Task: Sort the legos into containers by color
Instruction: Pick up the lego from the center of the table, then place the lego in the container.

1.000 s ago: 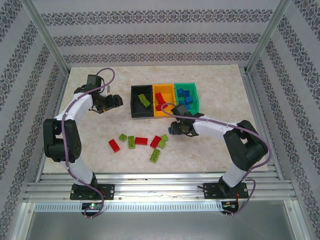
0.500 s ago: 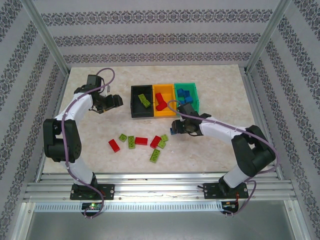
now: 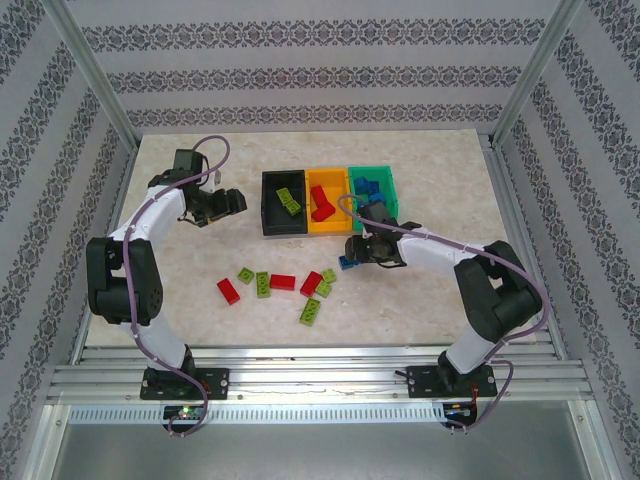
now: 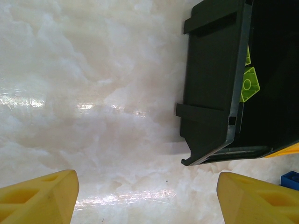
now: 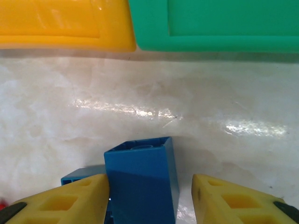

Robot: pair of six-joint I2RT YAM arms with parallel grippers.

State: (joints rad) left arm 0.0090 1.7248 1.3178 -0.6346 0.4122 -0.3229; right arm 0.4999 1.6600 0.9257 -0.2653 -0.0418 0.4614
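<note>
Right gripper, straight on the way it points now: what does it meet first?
The right gripper first meets the blue brick standing between its open fingers; past that, the table top.

Blue brick [image 5: 142, 182], green bin [image 5: 215, 23], yellow bin [image 5: 65, 23]

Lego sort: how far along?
Done: lime bricks in the black bin, red ones in the orange bin, blue ones in the green bin. In hand: right tool straddles a blue brick on the table, not yet clamped. Remaining: loose red and lime bricks.
</note>
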